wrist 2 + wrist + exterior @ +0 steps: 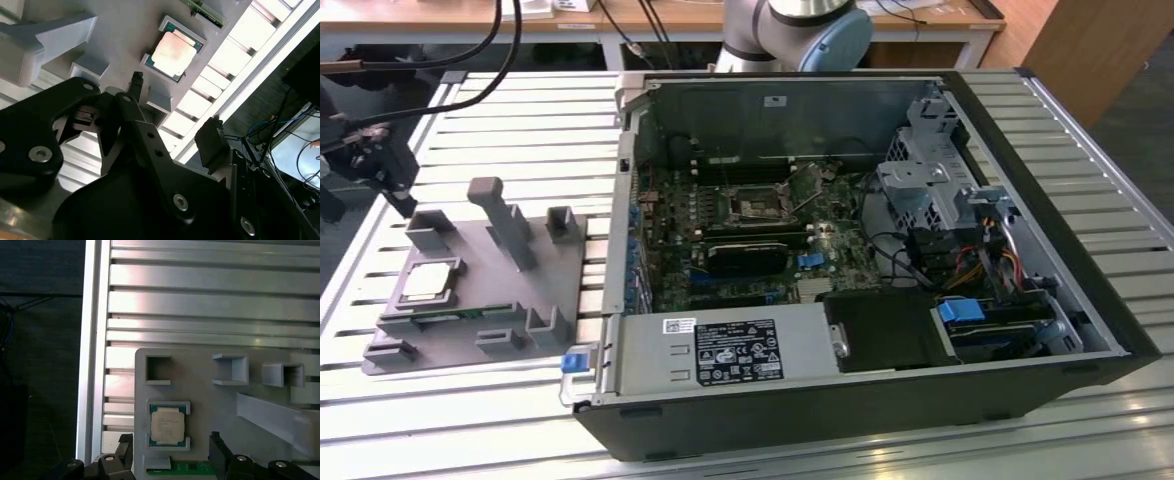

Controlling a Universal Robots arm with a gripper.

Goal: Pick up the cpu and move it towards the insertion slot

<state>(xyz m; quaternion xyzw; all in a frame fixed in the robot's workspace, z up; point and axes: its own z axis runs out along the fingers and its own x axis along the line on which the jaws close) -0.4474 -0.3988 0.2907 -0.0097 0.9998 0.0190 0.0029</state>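
**Item: cpu** (167,425). Small square chip with a silvery lid and green rim. It lies flat in a square recess of the grey plastic tray (210,405). It sits beneath the gripper (170,440), on the line between the two fingers, and nothing touches it. In the second wrist view the cpu (173,54) lies just beyond the fingertips (136,80).

**Gripper** (175,105). Black, two-fingered, jaws spread wide with nothing between them. It hangs over the tray, clear of it. In the exterior view the gripper (364,200) stands above the cpu (427,282).

**Green memory stick** (187,468). It rests in the tray just beside the cpu, also under the gripper.

**Tray** (520,300). It carries several upright posts and open brackets, and lies on the slatted aluminium table (520,110).

**Insertion slot** (757,205). A metal-framed square socket with a dark centre on the motherboard (720,255). It is well apart from the gripper, towards the exterior view's right.

**Computer case** (854,410). Black, lying open on its side, just beside the tray and on the side away from the gripper. Inside are the power supply (720,350), drive cages and bundled cables.
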